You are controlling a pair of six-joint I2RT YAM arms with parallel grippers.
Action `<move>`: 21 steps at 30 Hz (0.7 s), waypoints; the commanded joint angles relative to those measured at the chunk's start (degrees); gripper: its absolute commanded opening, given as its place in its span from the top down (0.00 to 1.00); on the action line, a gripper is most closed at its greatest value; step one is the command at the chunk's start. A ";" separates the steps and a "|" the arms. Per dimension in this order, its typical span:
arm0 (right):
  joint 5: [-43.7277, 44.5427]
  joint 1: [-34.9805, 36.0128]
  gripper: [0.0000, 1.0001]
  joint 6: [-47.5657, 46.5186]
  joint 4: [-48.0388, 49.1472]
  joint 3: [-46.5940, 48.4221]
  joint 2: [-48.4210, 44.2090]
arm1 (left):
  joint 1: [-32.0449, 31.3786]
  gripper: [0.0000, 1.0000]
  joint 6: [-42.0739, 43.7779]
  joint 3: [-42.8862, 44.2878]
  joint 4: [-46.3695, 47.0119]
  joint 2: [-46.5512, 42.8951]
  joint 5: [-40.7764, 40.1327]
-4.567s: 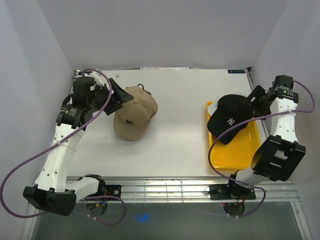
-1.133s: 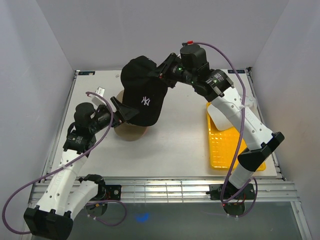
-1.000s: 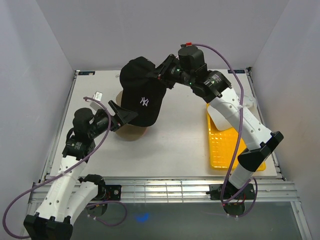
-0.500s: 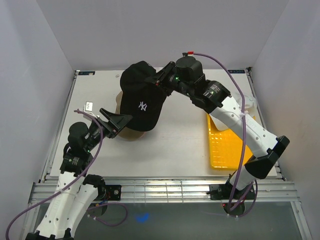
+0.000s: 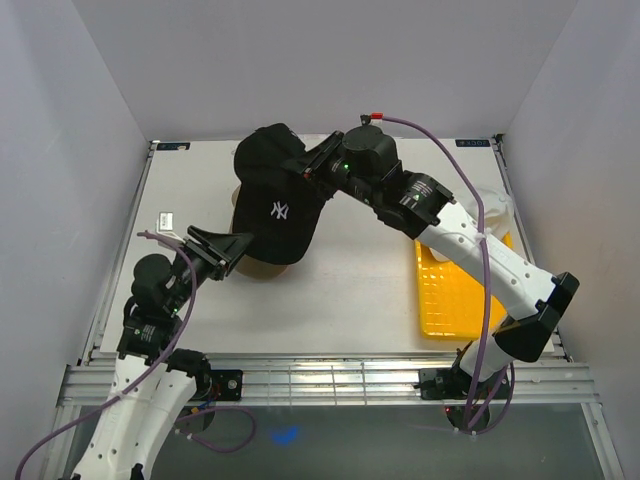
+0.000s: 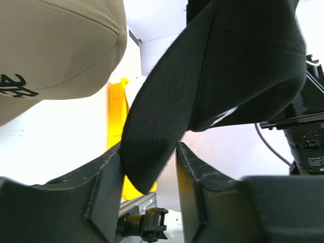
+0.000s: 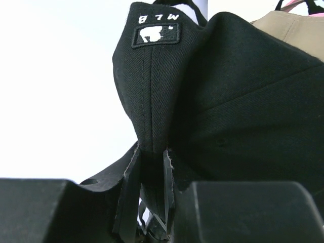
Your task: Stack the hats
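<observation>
My right gripper (image 5: 305, 165) is shut on the rear of the black hat (image 5: 272, 205) and holds it in the air over the tan hat (image 5: 262, 268), which lies on the table. In the right wrist view the fingers (image 7: 150, 167) pinch the back seam under the MLB patch of the black hat (image 7: 228, 91). The tan hat (image 7: 288, 28) and a pink edge (image 7: 304, 5) show behind it. My left gripper (image 5: 235, 248) stands open around the black brim (image 6: 152, 147). The brim touches the left finger, with a gap to the right one. The tan hat (image 6: 55, 50) sits beside it.
A yellow mesh tray (image 5: 445, 300) lies at the right of the table, also visible as the tray (image 6: 114, 111) past the brim. A white hat (image 5: 497, 210) rests at its far end, mostly hidden by the right arm. White walls close in three sides.
The left gripper has pulled back toward the near edge and narrowed around the black brim. The right gripper has lifted the black hat off the yellow tray and carried it far left over the tan hat.
</observation>
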 commanded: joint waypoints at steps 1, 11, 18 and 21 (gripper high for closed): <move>2.09 0.53 0.92 0.83 3.13 -0.13 -1.74 | -0.30 0.49 -0.84 2.87 -1.95 -0.27 -2.59; 3.32 0.53 0.92 -4.79 0.32 1.98 1.34 | -0.21 0.69 -0.40 8.06 -7.93 5.88 -5.93; 4.90 0.44 0.92 -12.07 -8.27 11.28 7.48 | -0.21 0.85 -3.12 11.75 -13.37 8.34 -7.95; 5.34 0.27 0.92 -15.94 -10.05 14.98 9.95 | -0.21 1.00 -6.11 12.98 -15.67 9.75 -7.96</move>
